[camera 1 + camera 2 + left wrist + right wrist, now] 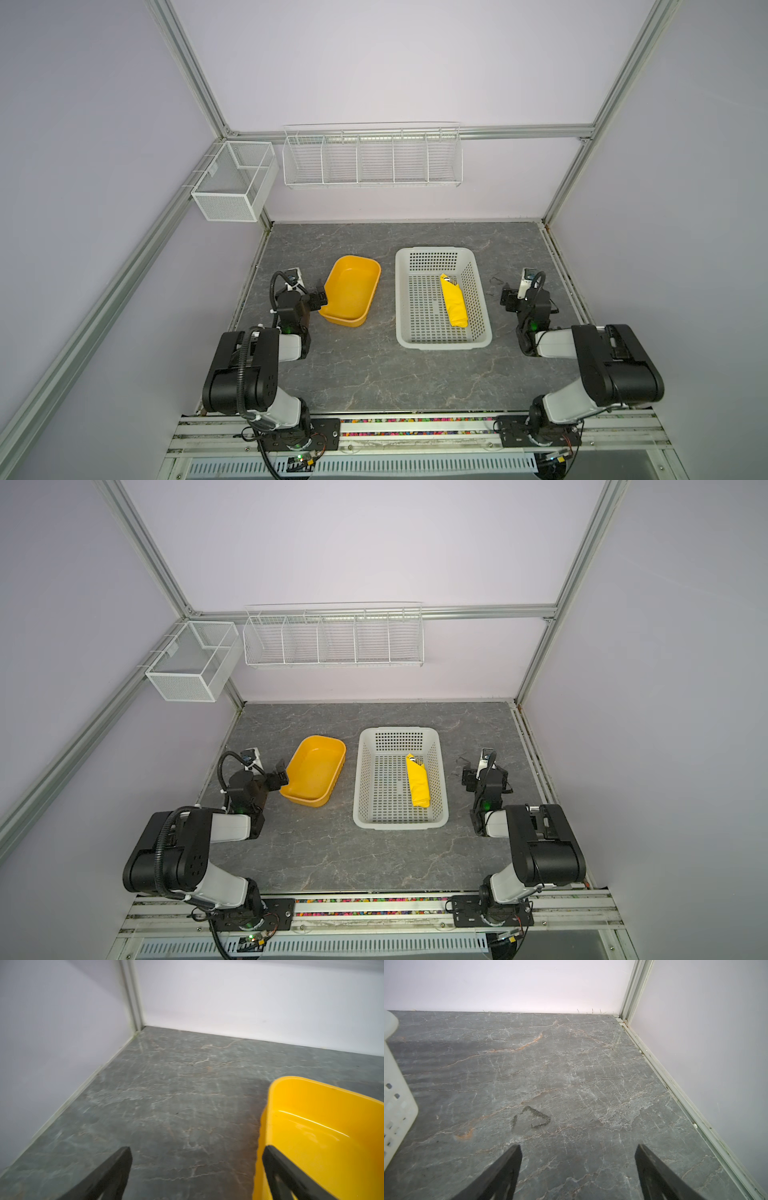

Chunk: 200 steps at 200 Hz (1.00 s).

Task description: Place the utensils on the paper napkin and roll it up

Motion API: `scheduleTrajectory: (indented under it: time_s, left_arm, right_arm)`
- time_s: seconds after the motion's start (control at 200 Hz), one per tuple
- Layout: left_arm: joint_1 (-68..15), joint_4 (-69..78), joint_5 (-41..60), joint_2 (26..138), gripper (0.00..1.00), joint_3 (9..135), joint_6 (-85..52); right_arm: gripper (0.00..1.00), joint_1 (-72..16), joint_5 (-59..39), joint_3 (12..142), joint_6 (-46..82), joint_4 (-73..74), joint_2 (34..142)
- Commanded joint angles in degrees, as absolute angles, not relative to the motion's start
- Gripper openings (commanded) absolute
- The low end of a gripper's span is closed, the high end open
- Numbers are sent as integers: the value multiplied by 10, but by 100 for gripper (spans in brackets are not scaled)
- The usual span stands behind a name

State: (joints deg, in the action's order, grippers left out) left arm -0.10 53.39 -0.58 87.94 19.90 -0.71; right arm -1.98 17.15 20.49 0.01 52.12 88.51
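In the white perforated basket [402, 299], right of middle on the grey surface [374, 374]: the paper napkin [454, 305], rolled into a yellow bundle, lying lengthwise near the right wall. Poking from its far end, tips of the utensils [450, 281], too small to tell apart. Left of the basket and apart from it, the yellow tub [353, 286], glossy bare floor showing. Left gripper [197, 1148] spread wide, gripping nothing, just beside the tub's left rim. Right gripper [579, 1146] likewise wide, holding nothing, above bare surface right of the basket. On the walls, a wire rack [372, 160] and a mesh box [232, 183].
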Motion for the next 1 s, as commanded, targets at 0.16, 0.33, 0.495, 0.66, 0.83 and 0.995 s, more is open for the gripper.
scheduleTrajectory:
  time_s: [0.16,0.33,0.495,0.66,0.83,0.995]
  left_arm:
    - [-1,542,-123,874,100,197,-50]
    - [-2,593,57,868,98,166,30]
    - [-6,549,-155,870,100,192,-55]
    - [-7,595,-145,887,100,184,-45]
    - [-6,542,-113,884,100,207,-33]
    - [-6,530,-99,886,99,217,-26]
  right_arm:
    - [88,-23,181,205,0,529,880]
    - [88,-23,181,206,0,530,880]
    - [89,-23,181,205,0,530,880]
    - [88,-23,181,206,0,529,880]
    - [89,-23,181,205,0,530,880]
    - [88,-23,181,206,0,530,880]
